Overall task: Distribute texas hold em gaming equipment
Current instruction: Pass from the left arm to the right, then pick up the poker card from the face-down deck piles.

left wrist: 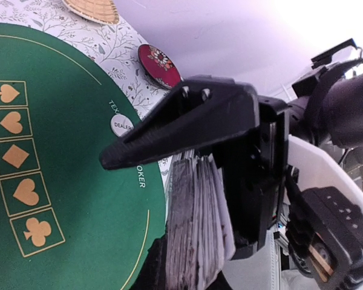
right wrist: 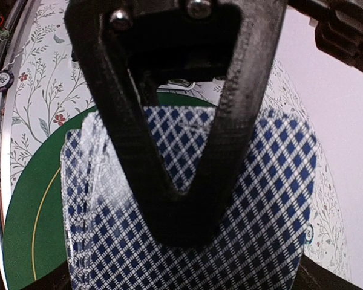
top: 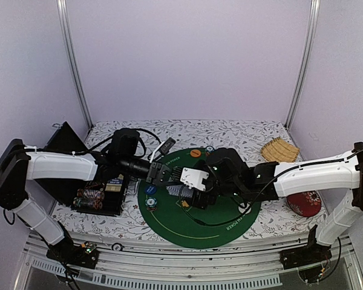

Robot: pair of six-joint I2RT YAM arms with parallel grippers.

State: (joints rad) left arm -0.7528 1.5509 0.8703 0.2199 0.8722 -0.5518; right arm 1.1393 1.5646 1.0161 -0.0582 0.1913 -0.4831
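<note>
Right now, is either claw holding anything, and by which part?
The left claw clamps the deck across its flat faces; whether the right claw is open or holding it too cannot be told, one finger over the top card.

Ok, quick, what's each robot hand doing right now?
Left gripper: shut on the deck of cards.
Right gripper: cannot be told; one finger crosses the deck, the other is hidden.

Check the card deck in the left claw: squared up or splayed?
Splayed. In the left wrist view the card deck shows its edges fanned apart, not flush; in the right wrist view its backs sit stepped along the left side.
</note>
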